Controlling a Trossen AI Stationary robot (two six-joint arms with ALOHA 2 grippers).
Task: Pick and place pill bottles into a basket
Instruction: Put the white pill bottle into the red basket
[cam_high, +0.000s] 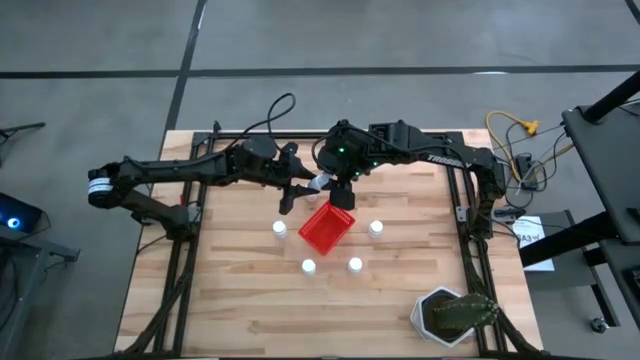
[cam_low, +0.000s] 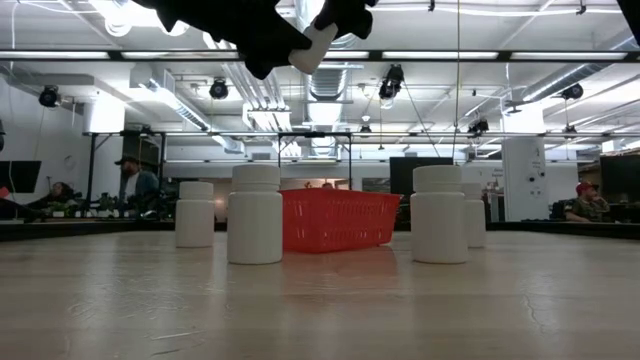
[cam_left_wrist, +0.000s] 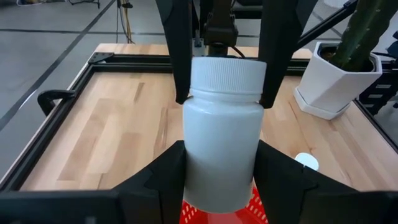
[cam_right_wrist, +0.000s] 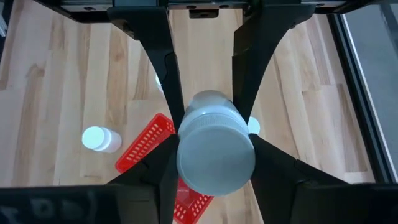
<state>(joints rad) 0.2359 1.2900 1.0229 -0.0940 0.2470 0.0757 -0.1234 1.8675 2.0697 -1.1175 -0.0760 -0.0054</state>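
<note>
Above the middle of the pale wooden table (cam_high: 240, 300), both dark grippers meet on one small white plastic pill bottle (cam_high: 320, 183), held in the air just behind the small red plastic basket (cam_high: 326, 227). Left gripper (cam_left_wrist: 219, 180) clamps the bottle's body low down, while the right gripper (cam_right_wrist: 202, 106) has its fingers pressed against the ribbed cap end. Five more white pill bottles (cam_high: 279, 229) stand upright around the basket, and a white pot with a green plant (cam_high: 452, 316) sits near the table's front right corner.
</note>
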